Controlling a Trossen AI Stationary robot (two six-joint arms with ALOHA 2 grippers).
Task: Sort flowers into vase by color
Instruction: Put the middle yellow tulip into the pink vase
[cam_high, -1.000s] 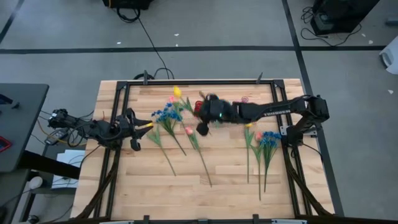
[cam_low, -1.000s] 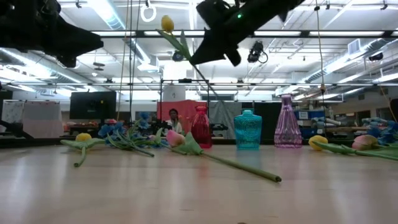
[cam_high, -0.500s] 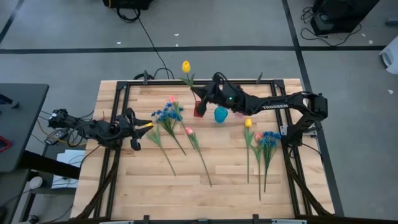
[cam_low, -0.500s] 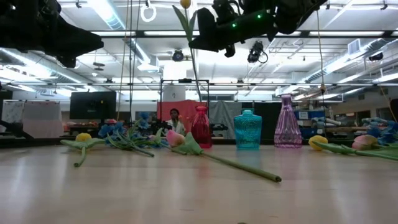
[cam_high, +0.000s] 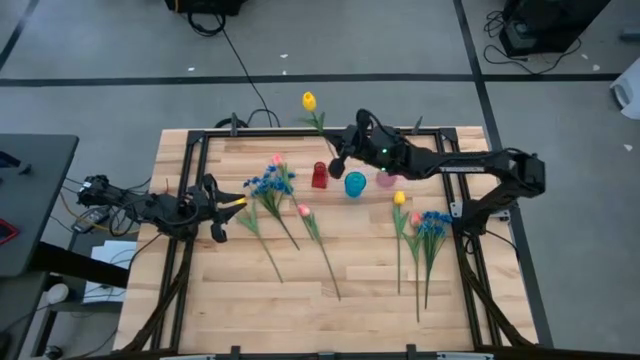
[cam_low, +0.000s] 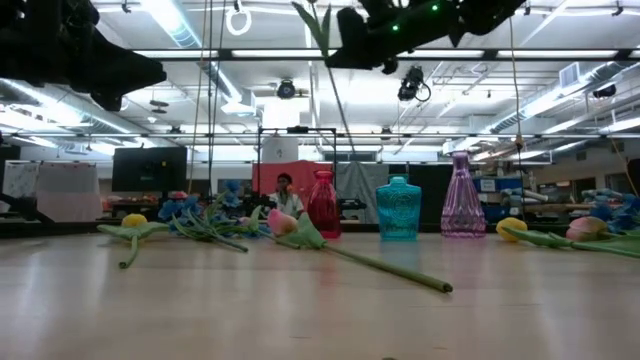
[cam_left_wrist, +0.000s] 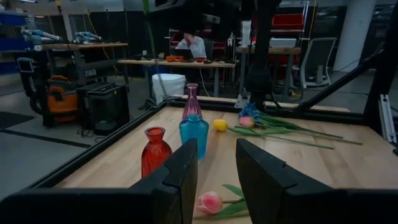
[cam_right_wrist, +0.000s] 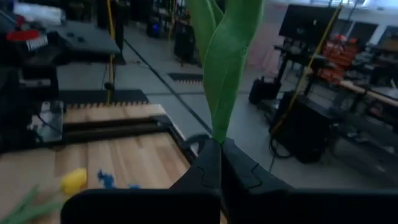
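My right gripper (cam_high: 338, 158) is raised over the table's far side, above the red vase (cam_high: 319, 175), and is shut on a yellow tulip (cam_high: 309, 100). In the low view only the tulip's stem and leaves (cam_low: 330, 70) show; its blossom is out of that picture. A blue vase (cam_high: 355, 184) and a pink vase (cam_high: 386, 180) stand to the right of the red one. My left gripper (cam_high: 218, 212) waits open at the table's left edge, touching nothing, and its open fingers show in its wrist view (cam_left_wrist: 216, 168). My right gripper pinches the yellow tulip between its two shut fingers (cam_right_wrist: 205, 168), at the base of the leaves (cam_right_wrist: 217, 134) partway along the stem. The fingers reach in roughly level from the table's right and lie across the stem. The tulip is lifted clear and near upright, blossom up, its lower stem (cam_low: 345, 130) hanging free.
Flowers lie on the table: a blue spray (cam_high: 268, 185), pink tulips (cam_high: 276, 160) (cam_high: 303, 210) and a yellow tulip (cam_high: 238, 201) left of centre; a yellow tulip (cam_high: 399, 198) and a blue spray (cam_high: 435, 220) at the right. The near half of the table (cam_high: 350, 320) is bare wood but for some flower stems. A person (cam_low: 282, 195) sits behind.
My right gripper has moved from over the table's middle toward the far edge and up, carrying the yellow tulip. The tulip has turned more upright, and its blossom has risen out of the top of the low view. The vases, once covered by the arm, now show.
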